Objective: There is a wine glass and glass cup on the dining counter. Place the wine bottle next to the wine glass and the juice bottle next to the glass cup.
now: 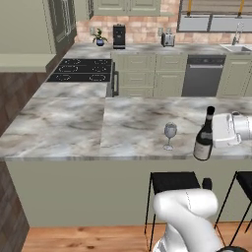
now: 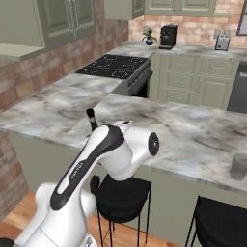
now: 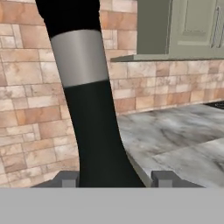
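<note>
The wine bottle [image 1: 204, 137], dark with a long neck, is held slightly tilted, off the surface, at the front edge of the dining counter [image 1: 123, 125]. My gripper [image 1: 214, 134] is shut on it from the right. The wine glass [image 1: 170, 134] stands upright just left of the bottle, a small gap apart. In the hand view the wine bottle [image 3: 94, 131] runs up between the fingertips [image 3: 68, 178], and the gripper [image 3: 114, 179] clamps the base of its neck. From the right base view the arm hides all but the top of the wine bottle [image 2: 90, 118]. The glass cup [image 2: 239, 167] stands far right. The juice bottle is out of view.
Black bar stools [image 1: 172, 182] [image 2: 120, 190] stand under the counter's front edge. A stove [image 1: 83, 70] sits on the back left worktop, with a coffee machine [image 1: 118, 36], a toaster [image 1: 168, 39] and a sink [image 1: 238, 47] along the rear wall.
</note>
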Available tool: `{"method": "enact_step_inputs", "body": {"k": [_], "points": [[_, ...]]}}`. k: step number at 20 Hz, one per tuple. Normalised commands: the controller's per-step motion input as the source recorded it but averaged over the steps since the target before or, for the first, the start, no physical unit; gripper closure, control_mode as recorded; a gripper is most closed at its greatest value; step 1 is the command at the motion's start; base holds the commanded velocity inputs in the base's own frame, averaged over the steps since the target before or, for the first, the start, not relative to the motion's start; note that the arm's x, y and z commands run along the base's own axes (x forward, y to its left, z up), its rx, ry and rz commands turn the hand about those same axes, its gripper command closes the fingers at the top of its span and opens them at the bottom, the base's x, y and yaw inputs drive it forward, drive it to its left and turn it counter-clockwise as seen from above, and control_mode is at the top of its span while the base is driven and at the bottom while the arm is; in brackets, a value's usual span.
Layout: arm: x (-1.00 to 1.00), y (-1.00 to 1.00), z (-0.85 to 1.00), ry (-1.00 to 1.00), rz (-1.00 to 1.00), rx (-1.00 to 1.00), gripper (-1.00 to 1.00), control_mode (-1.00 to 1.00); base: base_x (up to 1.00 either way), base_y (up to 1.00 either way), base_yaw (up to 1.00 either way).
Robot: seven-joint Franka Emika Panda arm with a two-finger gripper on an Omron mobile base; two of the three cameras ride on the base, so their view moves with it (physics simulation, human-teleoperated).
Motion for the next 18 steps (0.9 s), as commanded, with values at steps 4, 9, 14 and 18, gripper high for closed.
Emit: {"method": "enact_step_inputs", "body": {"k": [4,9,14,18], "points": [[0.29,-0.43,-0.02,0.0,-0.07,0.0,1.0,-1.0,0.0,0.0,0.0],[0.3,-0.43,-0.12,0.0,-0.05,0.0,1.0,-1.0,0.0,0.0,0.0],[0.44,-0.28,-0.22,-0.08,0.0,0.02,1.0,-1.0,0.0,0.0,0.0],[0.67,-0.15,-0.25,0.0,0.0,0.06,1.0,-1.0,0.0,0.0,0.0]]}}
